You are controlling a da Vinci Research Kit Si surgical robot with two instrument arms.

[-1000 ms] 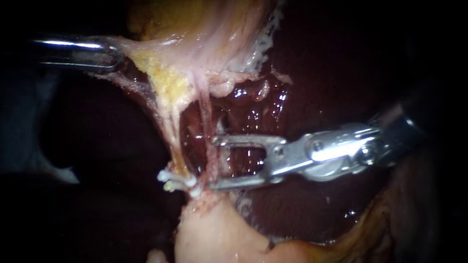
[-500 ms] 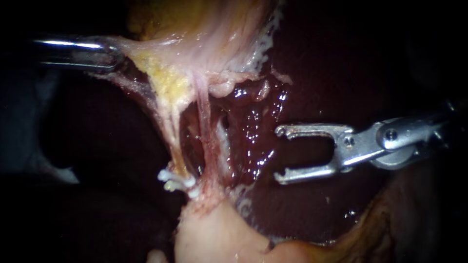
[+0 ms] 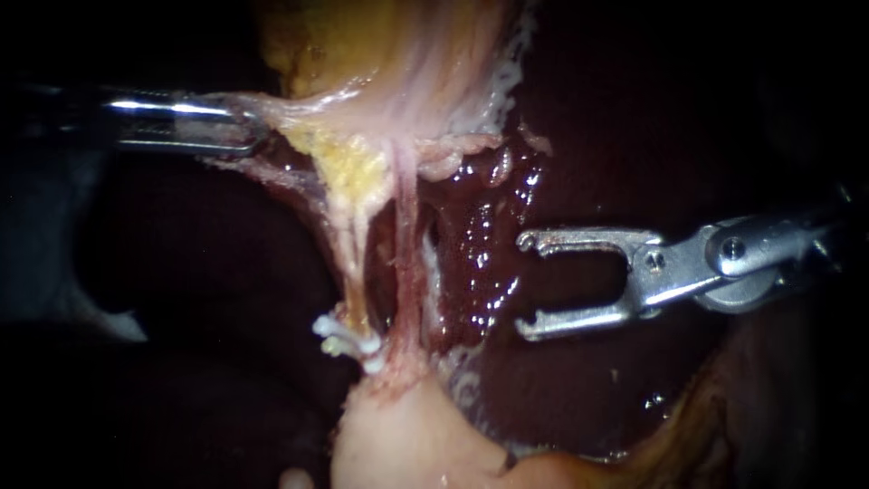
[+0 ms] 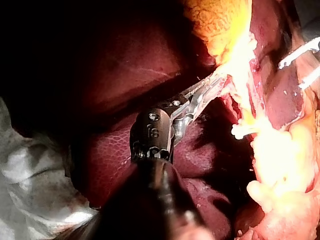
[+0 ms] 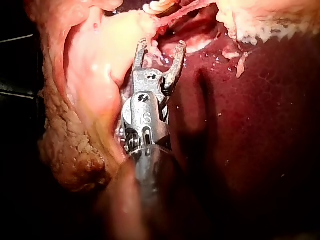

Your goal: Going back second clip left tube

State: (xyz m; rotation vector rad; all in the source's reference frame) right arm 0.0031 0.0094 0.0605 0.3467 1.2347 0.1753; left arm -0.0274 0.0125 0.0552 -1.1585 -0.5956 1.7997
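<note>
Two thin tubes run from the gallbladder [image 3: 398,63] down to pale tissue [image 3: 398,435]. The yellowish left tube [image 3: 355,263] carries white clips [image 3: 348,340] near its lower end; beside it runs the pink right tube [image 3: 409,263]. My left instrument [image 3: 249,127] is shut on gallbladder tissue and holds it stretched to the left, as the left wrist view also shows for this left instrument [image 4: 207,90]. My right instrument [image 3: 525,285] stands open and empty over the liver [image 3: 561,389], to the right of both tubes. In its own wrist view the right instrument [image 5: 161,47] points toward the clips [image 5: 157,6].
Wet dark red liver bed [image 3: 480,244] lies behind the tubes. Yellow-brown fatty tissue [image 3: 670,444] borders the lower right. White gauze [image 4: 30,190] lies beside the left instrument's shaft. The clips [image 4: 245,129] and the right instrument's jaw tips [image 4: 302,62] show ahead of the left instrument.
My right instrument has drawn back to the right, from jaws astride the tubes to well apart from them, still open. The left instrument and its held tissue have shifted slightly right.
</note>
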